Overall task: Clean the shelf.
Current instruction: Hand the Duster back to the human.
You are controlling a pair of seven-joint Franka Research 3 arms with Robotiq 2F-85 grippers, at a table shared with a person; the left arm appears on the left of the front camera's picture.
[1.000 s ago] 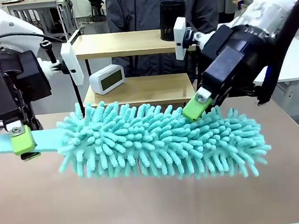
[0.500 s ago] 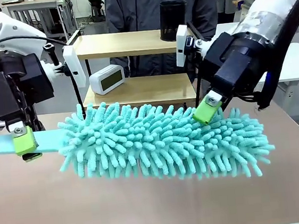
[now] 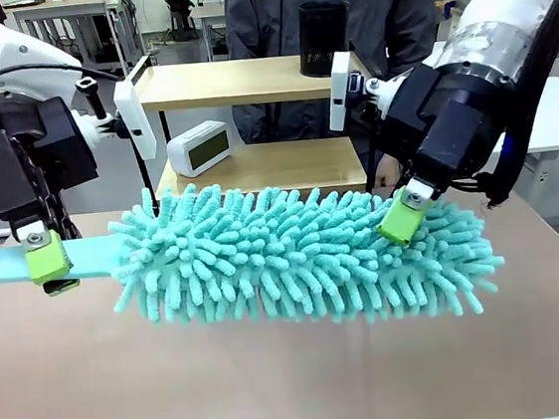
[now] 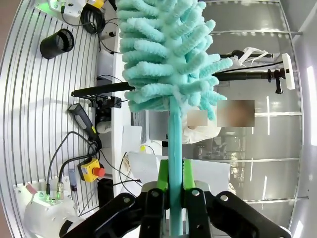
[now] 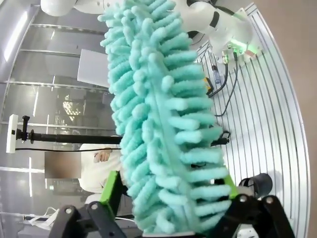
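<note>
- The shelf point(image 3: 250, 122) stands at the far side of the table point(image 3: 278, 390), between the two arms, with a person point(image 3: 338, 3) right behind it.
- On its top board sits a black cup point(image 3: 323, 37), toward the right end; on the lower board a white clock point(image 3: 199, 147) sits at the left, turned at an angle.
- A teal duster point(image 3: 305, 257) with a shaggy head hangs level above the table, in front of the shelf's lower board and covering part of its front edge.
- The duster's flat handle point(image 3: 5, 266) runs out to the picture's left.
- The left gripper point(image 3: 47, 266) is clamped tight on that handle; the left wrist view shows its green pads point(image 4: 163, 174) pressed on both sides of the strip.
- The right gripper point(image 3: 404, 218) is at the head's right part, jaws spread wide; the right wrist view shows a finger on each side of the fluffy head point(image 5: 163, 124), straddling it. Whether they press on it, I cannot tell.
</note>
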